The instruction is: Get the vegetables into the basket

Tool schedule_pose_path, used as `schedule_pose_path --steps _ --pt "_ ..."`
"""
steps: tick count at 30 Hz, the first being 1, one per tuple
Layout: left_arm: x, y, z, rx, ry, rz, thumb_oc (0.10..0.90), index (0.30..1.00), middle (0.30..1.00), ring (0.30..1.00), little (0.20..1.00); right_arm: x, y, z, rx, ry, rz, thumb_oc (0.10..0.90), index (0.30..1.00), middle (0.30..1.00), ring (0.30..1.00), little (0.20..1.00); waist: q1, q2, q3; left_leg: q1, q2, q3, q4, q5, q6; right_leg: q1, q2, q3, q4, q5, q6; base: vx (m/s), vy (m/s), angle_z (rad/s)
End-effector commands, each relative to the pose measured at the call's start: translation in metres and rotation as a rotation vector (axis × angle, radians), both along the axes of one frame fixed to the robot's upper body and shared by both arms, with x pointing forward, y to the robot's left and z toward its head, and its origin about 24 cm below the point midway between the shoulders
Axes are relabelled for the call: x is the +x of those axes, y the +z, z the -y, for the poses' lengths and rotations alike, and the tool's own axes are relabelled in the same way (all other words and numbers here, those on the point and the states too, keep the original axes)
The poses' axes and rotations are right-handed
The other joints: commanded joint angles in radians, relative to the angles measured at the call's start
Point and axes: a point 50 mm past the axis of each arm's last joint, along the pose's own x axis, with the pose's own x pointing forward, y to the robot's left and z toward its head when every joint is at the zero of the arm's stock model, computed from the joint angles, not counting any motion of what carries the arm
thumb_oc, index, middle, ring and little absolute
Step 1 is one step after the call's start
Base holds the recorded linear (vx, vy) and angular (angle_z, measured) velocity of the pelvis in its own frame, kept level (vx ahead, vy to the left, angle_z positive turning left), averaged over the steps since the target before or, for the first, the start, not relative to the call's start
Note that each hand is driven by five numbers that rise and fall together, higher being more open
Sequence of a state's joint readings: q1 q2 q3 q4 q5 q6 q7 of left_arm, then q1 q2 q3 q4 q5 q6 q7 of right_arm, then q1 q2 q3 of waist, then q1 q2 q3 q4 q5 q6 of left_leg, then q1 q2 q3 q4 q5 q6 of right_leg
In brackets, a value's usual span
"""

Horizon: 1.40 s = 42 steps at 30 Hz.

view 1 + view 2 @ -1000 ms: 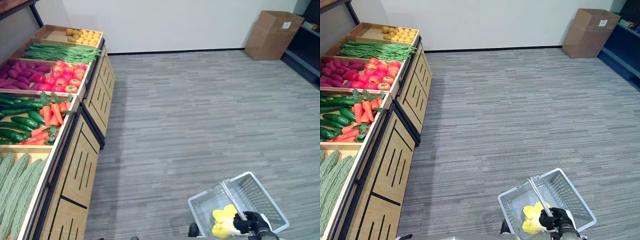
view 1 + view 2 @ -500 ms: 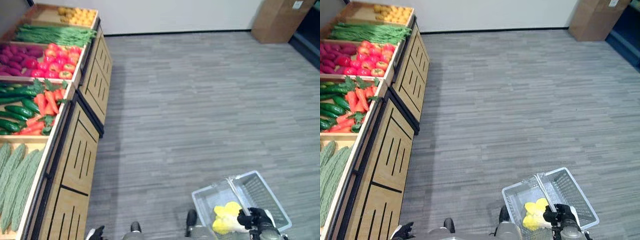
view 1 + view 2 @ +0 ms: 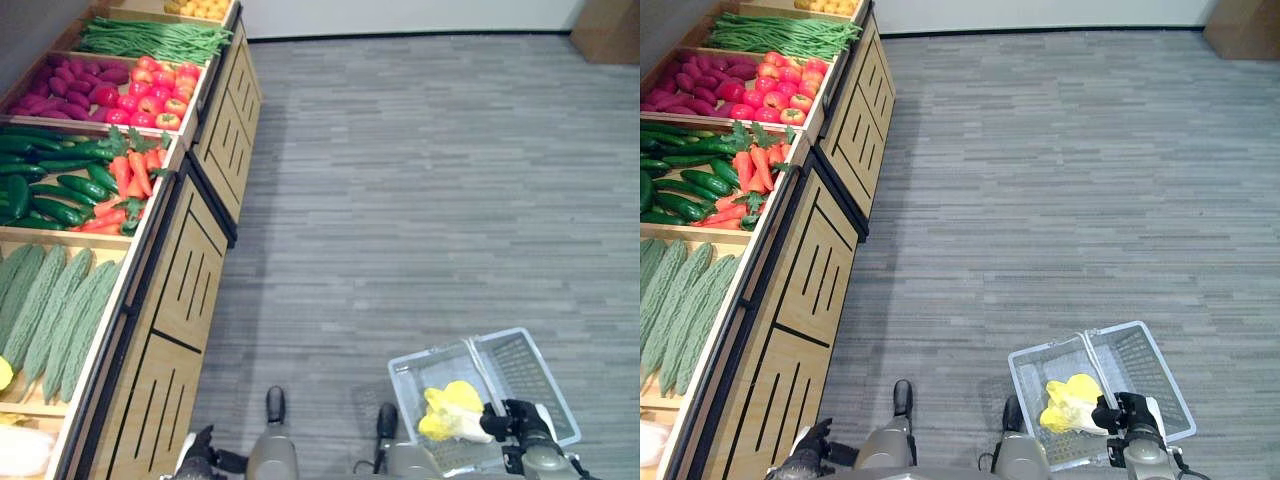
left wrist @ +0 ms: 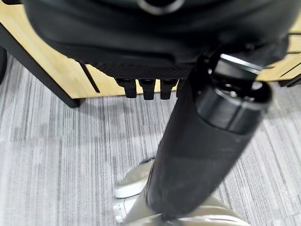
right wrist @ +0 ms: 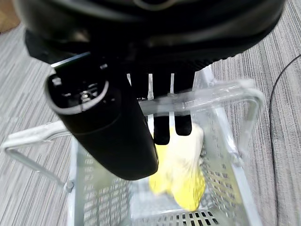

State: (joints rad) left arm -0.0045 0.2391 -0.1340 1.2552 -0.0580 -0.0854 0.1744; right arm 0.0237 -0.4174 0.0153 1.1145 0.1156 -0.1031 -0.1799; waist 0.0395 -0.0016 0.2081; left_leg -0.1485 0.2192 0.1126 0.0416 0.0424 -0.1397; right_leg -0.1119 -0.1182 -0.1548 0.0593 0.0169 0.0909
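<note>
Basket (image 3: 535, 375) carried low on the right, holding a yellow vegetable (image 3: 447, 411), partly cut off by right hand (image 3: 508, 419); fingers curled round the handle (image 5: 202, 96). Left hand (image 3: 805, 448) by wooden stand (image 3: 175, 310), fingers open

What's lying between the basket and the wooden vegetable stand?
Grey floor and the robot's own feet in the left eye view, between the basket and the wooden stand.

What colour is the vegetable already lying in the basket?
Yellow, paler towards one end. The vegetable in the basket shows best in the right wrist view.
</note>
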Motion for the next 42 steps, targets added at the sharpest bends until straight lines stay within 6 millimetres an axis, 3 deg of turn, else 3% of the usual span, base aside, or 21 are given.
schedule_pose_path --steps 1,3,4,6,9,12,14,17,20,22,26,30,33,36,37,38,39,42 --pt "0.004 0.006 -0.01 0.028 -0.021 0.049 0.9 1.0 1.0 1.0 1.0 0.007 0.021 0.022 -0.082 -0.011 0.127 0.4 0.3 0.3 0.3 0.3 0.004 -0.055 -0.071 -0.117 -0.018 0.002 0.041 0.155 0.015 0.265 -0.06 -0.006 0.007 -0.111 0.048 0.29 0.266 -0.72" --pt "0.005 0.006 -0.013 0.036 -0.019 0.049 0.9 1.0 1.0 1.0 1.0 0.009 0.021 0.02 -0.076 -0.003 0.132 0.4 0.3 0.3 0.3 0.3 0.005 -0.067 -0.076 -0.124 -0.035 0.01 0.069 0.127 0.031 0.258 -0.084 0.001 0.012 -0.092 0.059 0.25 0.268 -0.39" --pt "0.01 0.009 -0.018 0.049 -0.028 0.065 0.9 1.0 1.0 1.0 1.0 0.014 0.02 0.017 -0.071 0.005 0.13 0.4 0.3 0.3 0.3 0.3 0.008 -0.082 -0.078 -0.131 -0.065 0.024 0.106 0.082 0.059 0.233 -0.12 0.018 0.039 -0.035 0.078 0.17 0.268 0.1" --pt "0.016 0.013 -0.023 0.059 -0.02 0.085 0.9 1.0 1.0 1.0 1.0 0.024 0.021 0.012 -0.061 0.027 0.154 0.4 0.3 0.3 0.3 0.3 0.009 -0.088 -0.077 -0.123 -0.094 0.043 0.116 0.044 0.089 0.179 -0.149 0.039 0.116 0.049 0.089 0.18 0.336 -0.04" --pt "0.021 0.016 -0.026 0.064 -0.023 0.11 0.9 1.0 1.0 1.0 1.0 0.042 0.025 0.005 -0.051 0.054 0.194 0.4 0.3 0.3 0.3 0.3 0.007 -0.068 -0.048 -0.061 -0.125 0.07 0.084 0.013 0.135 0.055 -0.176 0.044 0.34 0.155 0.085 0.1 0.296 -0.36" --pt "0.026 0.019 -0.03 0.075 -0.03 0.116 0.9 1.0 1.0 1.0 1.0 0.051 0.027 -0.001 -0.049 0.096 0.209 0.4 0.3 0.3 0.3 0.3 -0.014 -0.05 -0.015 0.009 -0.14 0.086 0.056 -0.015 0.157 -0.045 -0.164 0.019 0.418 0.173 0.076 0.17 0.294 -0.27" --pt "0.026 0.019 -0.033 0.079 -0.019 0.119 0.9 1.0 1.0 1.0 1.0 0.052 0.028 0.0 -0.051 0.102 0.21 0.4 0.3 0.3 0.3 0.3 -0.025 -0.051 0.002 0.05 -0.156 0.09 0.043 -0.031 0.155 -0.098 -0.153 -0.016 0.356 0.138 0.067 0.2 0.091 -0.33" --pt "0.024 0.018 -0.031 0.079 -0.025 0.105 0.9 1.0 1.0 1.0 1.0 0.049 0.027 0.0 -0.049 0.089 0.207 0.4 0.3 0.3 0.3 0.3 -0.046 -0.061 0.025 0.1 -0.178 0.072 0.047 -0.068 0.144 -0.126 -0.155 -0.041 0.171 0.153 0.083 0.24 -0.056 0.04" --pt "0.022 0.016 -0.028 0.07 -0.026 0.095 0.9 1.0 1.0 1.0 1.0 0.046 0.025 0.0 -0.046 0.087 0.196 0.4 0.3 0.3 0.3 0.3 -0.073 -0.071 0.029 0.148 -0.19 0.044 0.052 -0.104 0.13 -0.163 -0.145 0.007 0.006 0.202 0.115 0.31 -0.109 0.39" --pt "0.021 0.014 -0.025 0.058 -0.034 0.088 0.9 1.0 1.0 1.0 1.0 0.044 0.024 0.0 -0.043 0.083 0.191 0.4 0.3 0.3 0.3 0.3 -0.088 -0.074 0.027 0.175 -0.193 0.022 0.064 -0.133 0.12 -0.183 -0.133 0.055 -0.028 0.213 0.125 0.32 -0.111 0.49" --pt "0.015 0.011 -0.02 0.046 -0.039 0.066 0.9 1.0 1.0 1.0 1.0 0.037 0.021 0.0 -0.036 0.079 0.175 0.4 0.3 0.3 0.3 0.3 -0.088 -0.084 0.003 0.203 -0.204 0.004 0.067 -0.161 0.109 -0.142 -0.122 0.047 -0.037 0.21 0.115 0.23 -0.12 0.43" --pt "0.01 0.008 -0.017 0.032 -0.013 0.059 0.9 1.0 1.0 1.0 1.0 0.039 0.023 0.004 -0.044 0.084 0.175 0.4 0.3 0.3 0.3 0.3 -0.087 -0.07 -0.028 0.23 -0.164 -0.018 0.07 -0.149 0.082 -0.129 -0.09 0.014 0.007 0.176 0.092 0.26 -0.219 0.19" --pt "0.01 0.007 -0.012 0.022 -0.026 0.057 0.9 1.0 1.0 1.0 1.0 0.041 0.027 0.007 -0.05 0.086 0.187 0.4 0.3 0.3 0.3 0.3 -0.09 -0.055 -0.038 0.241 -0.117 -0.039 0.089 -0.13 0.059 -0.156 -0.057 0.0 0.118 0.097 0.064 0.24 -0.245 0.08" --pt "0.013 0.007 -0.009 0.013 -0.034 0.068 0.9 1.0 1.0 1.0 1.0 0.041 0.029 0.011 -0.059 0.087 0.19 0.4 0.3 0.3 0.3 0.3 -0.09 -0.051 -0.035 0.221 -0.108 -0.054 0.153 -0.111 0.044 -0.154 -0.044 -0.004 0.147 0.066 0.048 0.15 -0.178 0.17" --pt "0.017 0.008 -0.007 0.011 -0.041 0.076 0.9 1.0 1.0 1.0 1.0 0.04 0.031 0.014 -0.067 0.084 0.193 0.4 0.3 0.3 0.3 0.3 -0.086 -0.054 -0.024 0.17 -0.095 -0.062 0.267 -0.041 0.024 -0.132 -0.029 -0.009 0.152 0.038 0.019 0.1 -0.15 0.21" --pt "0.017 0.008 -0.007 0.011 -0.042 0.077 0.9 1.0 1.0 1.0 1.0 0.04 0.031 0.014 -0.067 0.083 0.194 0.4 0.3 0.3 0.3 0.3 -0.088 -0.054 -0.025 0.166 -0.094 -0.064 0.271 -0.043 0.023 -0.132 -0.029 -0.011 0.153 0.038 0.018 0.2 -0.344 0.3" --pt "0.023 0.009 -0.007 0.012 -0.044 0.092 0.9 1.0 1.0 1.0 1.0 0.033 0.029 0.018 -0.072 0.059 0.183 0.4 0.3 0.3 0.3 0.3 -0.083 -0.069 -0.007 0.077 -0.084 -0.076 0.453 0.035 0.015 -0.086 -0.017 -0.027 0.138 0.011 -0.021 0.14 -0.274 0.19" --pt "0.029 0.011 -0.006 0.016 -0.046 0.106 0.9 1.0 1.0 1.0 1.0 0.025 0.028 0.022 -0.077 0.025 0.174 0.4 0.3 0.3 0.3 0.3 -0.073 -0.082 0.019 -0.014 -0.067 -0.037 0.5 0.08 0.018 -0.026 -0.006 -0.048 0.112 -0.013 -0.042 0.13 -0.224 0.26"
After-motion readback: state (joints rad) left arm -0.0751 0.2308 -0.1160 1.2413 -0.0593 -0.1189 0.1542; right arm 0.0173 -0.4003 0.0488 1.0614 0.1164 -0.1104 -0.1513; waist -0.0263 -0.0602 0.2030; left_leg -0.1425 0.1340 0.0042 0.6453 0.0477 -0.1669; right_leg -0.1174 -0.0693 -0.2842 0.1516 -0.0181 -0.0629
